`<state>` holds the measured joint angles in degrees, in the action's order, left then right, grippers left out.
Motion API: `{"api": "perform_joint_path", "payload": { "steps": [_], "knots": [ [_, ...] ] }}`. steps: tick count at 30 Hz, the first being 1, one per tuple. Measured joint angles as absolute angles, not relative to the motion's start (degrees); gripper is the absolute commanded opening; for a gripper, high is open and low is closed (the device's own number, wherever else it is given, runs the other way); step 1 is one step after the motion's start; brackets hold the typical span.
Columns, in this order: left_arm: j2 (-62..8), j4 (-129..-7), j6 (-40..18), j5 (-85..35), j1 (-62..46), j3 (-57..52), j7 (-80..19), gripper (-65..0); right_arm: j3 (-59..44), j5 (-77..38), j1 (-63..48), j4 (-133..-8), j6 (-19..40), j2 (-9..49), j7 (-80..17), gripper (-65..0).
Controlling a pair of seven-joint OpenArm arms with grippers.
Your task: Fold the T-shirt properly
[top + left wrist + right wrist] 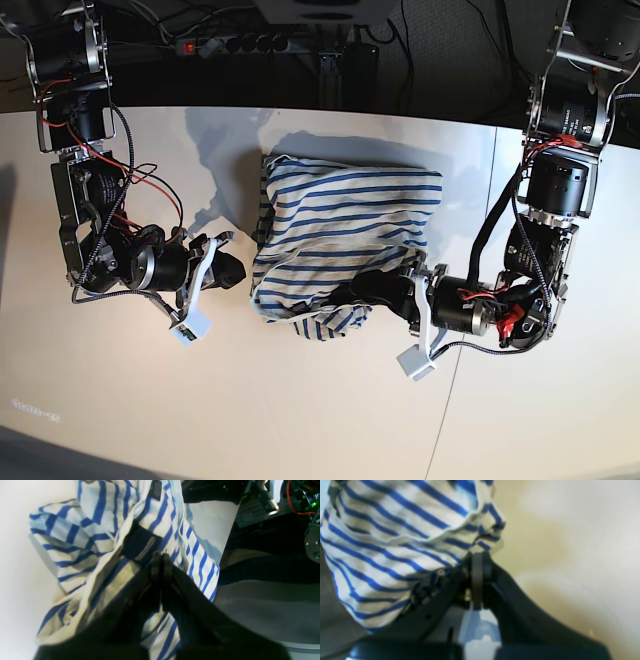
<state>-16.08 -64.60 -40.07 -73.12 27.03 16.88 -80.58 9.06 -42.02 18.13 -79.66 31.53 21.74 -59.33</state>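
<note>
In the left wrist view, the left gripper (pixel 160 556) has its black jaws pressed together, and no cloth can be seen pinched between the tips. The tips sit directly over the soft white cotton T-shirt with thin blue stripes (pixel 100 530), just beside the small dark fabric tag (pixel 140 546) at the neck. A second dark label (pixel 155 489) lies further up the collar. The garment is bunched in folds on the pale table surface (pixel 212 525). In the right wrist view, which is blurred, the right gripper (pixel 477 557) also has its jaws together, the tips meeting the lower edge of the striped T-shirt (pixel 382 545); whether fabric is trapped between them cannot be told. In the base view, the T-shirt (pixel 345 225) lies near the centre of the white table (pixel 300 420), folded into a rough rectangle with a crumpled portion at its near edge. The left gripper (pixel 352 292) hovers above that crumpled edge. The right gripper (pixel 238 270) sits just beside the garment's side edge.
</note>
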Motion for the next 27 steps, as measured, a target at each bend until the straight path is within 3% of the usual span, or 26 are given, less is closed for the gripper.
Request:
{"api": "perform_joint_path", "payload": {
  "steps": [8,20,27],
  "knots": [
    [-15.8,-64.6,-40.1,-59.6,27.0,16.9,-67.0,-65.0,9.1,-42.0,18.1,-79.6,31.5,21.7,-59.5,-65.0],
    [-14.3,-64.4,-40.1,-45.9,27.0,16.8,-56.4,-65.0,9.1,-42.0,18.1,-79.6,31.5,21.7,-59.6,-65.0],
    [-13.4,-60.4,-40.1,-43.9,30.3,16.9,-52.6,-65.0,9.0,-42.0,18.1,-79.6,31.5,21.7,-59.7,-65.0]
  ]
}}
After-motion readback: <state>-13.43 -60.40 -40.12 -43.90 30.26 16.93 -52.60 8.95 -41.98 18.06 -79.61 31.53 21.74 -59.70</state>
